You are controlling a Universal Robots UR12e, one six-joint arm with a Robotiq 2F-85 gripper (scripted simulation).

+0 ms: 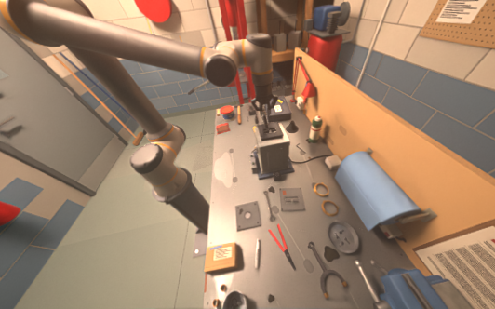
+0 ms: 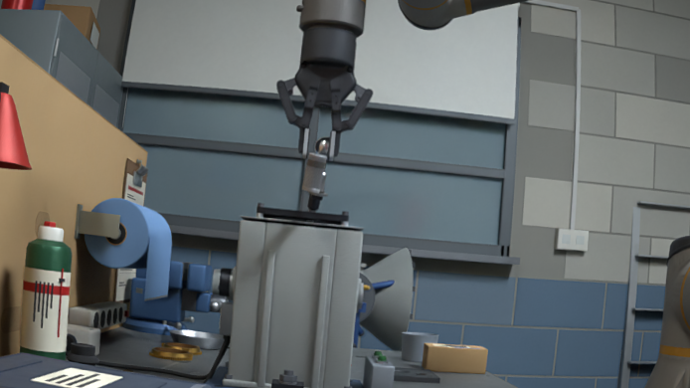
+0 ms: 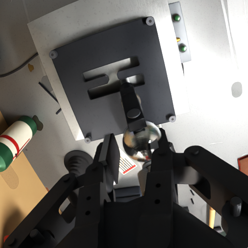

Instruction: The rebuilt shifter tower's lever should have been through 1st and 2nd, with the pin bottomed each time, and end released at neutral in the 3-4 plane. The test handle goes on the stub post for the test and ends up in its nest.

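Observation:
The test handle [image 2: 315, 171], a grey sleeve topped by a shiny ball knob [image 3: 140, 139], stands on the lever above the shifter tower [image 2: 297, 293], and my gripper [image 2: 318, 145] is closed with its fingers on either side of the knob. The handle leans slightly. In the wrist camera the lever's lower end [image 3: 127, 89] enters the slotted black gate plate [image 3: 112, 76] near the middle of the gate pattern. The tower [image 1: 272, 151] is a grey box clamped on a blue base mid-bench.
A blue paper roll [image 1: 372, 188] hangs on the bench's backboard. A green and white bottle [image 2: 45, 288] stands by the backboard. Pliers [image 1: 281, 244], wrenches, brass rings [image 1: 325, 198] and plates lie across the near bench, with a blue vise [image 1: 409, 288] at the corner.

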